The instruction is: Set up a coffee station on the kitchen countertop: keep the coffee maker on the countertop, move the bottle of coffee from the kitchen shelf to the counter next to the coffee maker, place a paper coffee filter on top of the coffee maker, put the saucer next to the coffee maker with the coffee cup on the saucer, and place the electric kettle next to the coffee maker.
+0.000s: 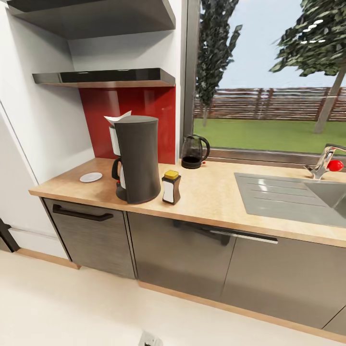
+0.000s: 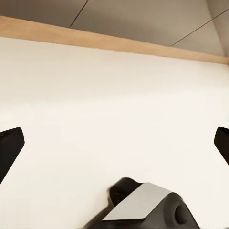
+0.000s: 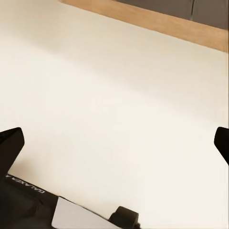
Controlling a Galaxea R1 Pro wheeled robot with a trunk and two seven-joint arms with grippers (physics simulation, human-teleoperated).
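- Both claws, left [image 2: 114, 143] and right [image 3: 114, 143], hang spread wide and empty over pale floor.
- Done: bottle [image 1: 171, 187] beside coffee maker [image 1: 136, 159] on countertop [image 1: 211, 199]; filter [image 1: 117, 118] on top; saucer [image 1: 91, 177] nearby.
- Left: kettle [image 1: 194, 152] stands apart by the window; cup unseen.

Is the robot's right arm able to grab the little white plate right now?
Probably not yet. The right gripper hangs open over bare floor, and the saucer sits on the countertop beyond the coffee maker.
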